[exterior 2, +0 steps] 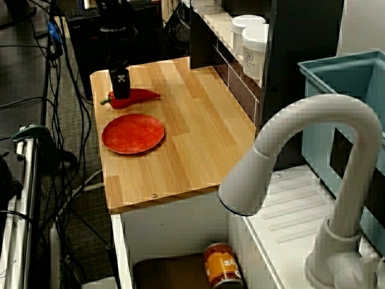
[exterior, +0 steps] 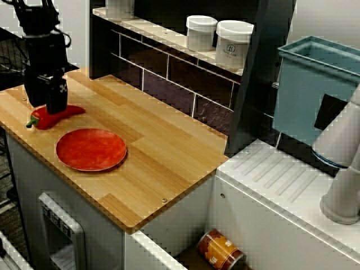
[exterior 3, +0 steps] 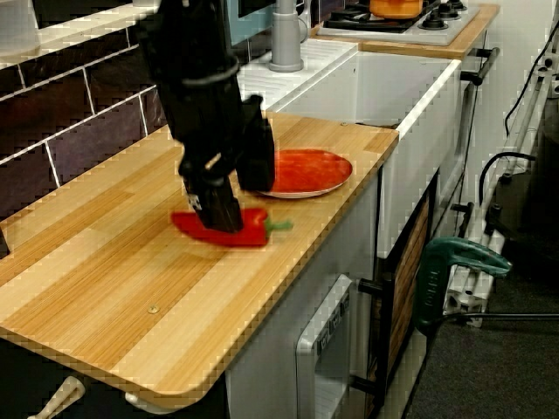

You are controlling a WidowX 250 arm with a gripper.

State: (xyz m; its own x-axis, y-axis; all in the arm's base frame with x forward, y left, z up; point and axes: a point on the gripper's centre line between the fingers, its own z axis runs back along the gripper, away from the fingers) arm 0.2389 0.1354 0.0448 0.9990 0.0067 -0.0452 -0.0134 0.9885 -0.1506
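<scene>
The wooden counter carries a red pepper lying flat; just beside it sits a red plate.

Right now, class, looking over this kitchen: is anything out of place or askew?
Yes: an orange-labelled can lies tipped on its side in the sink, whereas the white jars stand upright on the shelf. The red pepper under the gripper looks intact.

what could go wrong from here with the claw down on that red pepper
The claw is down on the red pepper, which lies near the front edge of the counter; a slip might roll it off. The pepper looks smooth and rounded, so a pinch could squirt it sideways. The red plate sits close by; a low sideways move might knock its rim.
</scene>
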